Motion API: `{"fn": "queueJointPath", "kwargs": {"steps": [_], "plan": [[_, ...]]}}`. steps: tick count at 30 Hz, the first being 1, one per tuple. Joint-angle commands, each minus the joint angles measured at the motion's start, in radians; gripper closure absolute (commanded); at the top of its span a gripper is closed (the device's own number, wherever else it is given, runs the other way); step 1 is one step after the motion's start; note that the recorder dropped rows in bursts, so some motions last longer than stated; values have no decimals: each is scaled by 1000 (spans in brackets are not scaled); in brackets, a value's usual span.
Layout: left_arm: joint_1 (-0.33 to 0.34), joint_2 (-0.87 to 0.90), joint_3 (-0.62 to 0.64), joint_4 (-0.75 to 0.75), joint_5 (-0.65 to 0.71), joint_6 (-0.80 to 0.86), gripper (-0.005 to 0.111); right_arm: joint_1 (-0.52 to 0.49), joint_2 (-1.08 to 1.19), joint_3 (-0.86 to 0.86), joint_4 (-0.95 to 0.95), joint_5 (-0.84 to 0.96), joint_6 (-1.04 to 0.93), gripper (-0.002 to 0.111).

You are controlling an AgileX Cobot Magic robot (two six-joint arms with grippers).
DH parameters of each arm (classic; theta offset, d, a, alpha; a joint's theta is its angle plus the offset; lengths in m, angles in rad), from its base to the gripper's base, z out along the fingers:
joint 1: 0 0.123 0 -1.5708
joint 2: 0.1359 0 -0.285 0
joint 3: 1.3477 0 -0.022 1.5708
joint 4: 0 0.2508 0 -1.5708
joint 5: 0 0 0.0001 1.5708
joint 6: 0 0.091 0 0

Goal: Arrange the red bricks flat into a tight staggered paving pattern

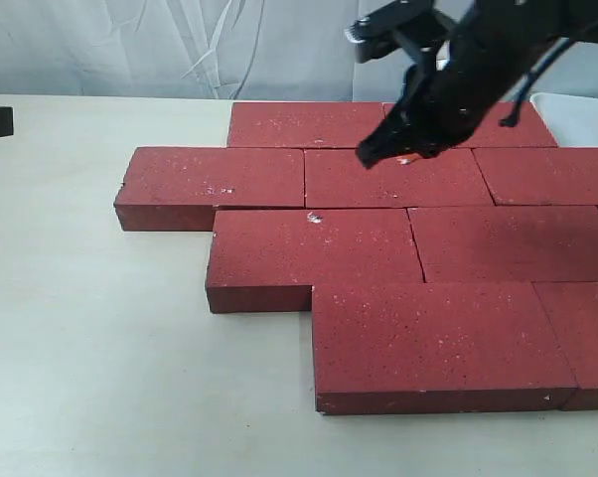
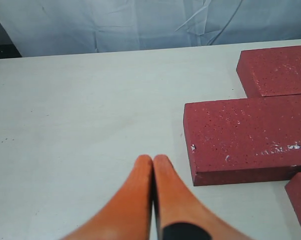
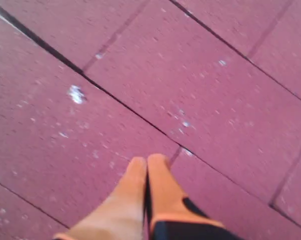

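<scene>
Your right pincer point(image 3: 147, 162), fingers pressed together on nothing, hangs right above the dark-red, white-speckled rectangular paving bricks point(image 1: 319, 248), lying flat in staggered rows with long axes side to side, so it sits nearer than your equally closed, empty left pincer point(image 2: 153, 160) off their end.

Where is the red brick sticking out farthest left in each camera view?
Exterior view: the leftmost brick ends the second row from the back, on the left.
Left wrist view: the leftmost brick lies just beyond the left gripper.
Right wrist view: only close brick tops; cannot tell.
Shared landmark: the pale scuff on its top in the exterior view, the same pale scuff in the left wrist view.
</scene>
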Motion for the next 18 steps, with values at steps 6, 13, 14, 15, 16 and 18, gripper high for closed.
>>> {"fn": "queueJointPath", "kwargs": {"steps": [6, 13, 14, 15, 16, 18], "plan": [[1, 2, 1, -2, -8, -6, 106, -399, -234, 235, -5, -10, 10, 109], [1, 2, 1, -2, -8, -6, 106, -525, -555, 476, 15, -268, 95, 109], [1, 2, 1, -2, -8, -6, 106, -523, -615, 520, 40, -323, 95, 109], [1, 2, 1, -2, -8, -6, 106, -523, -722, 602, 81, -436, 95, 109], [1, 2, 1, -2, -8, -6, 106, -523, -779, 637, 89, -477, 95, 109], [1, 2, 1, -2, -8, -6, 106, -523, -884, 709, 89, -556, 95, 109]]}}
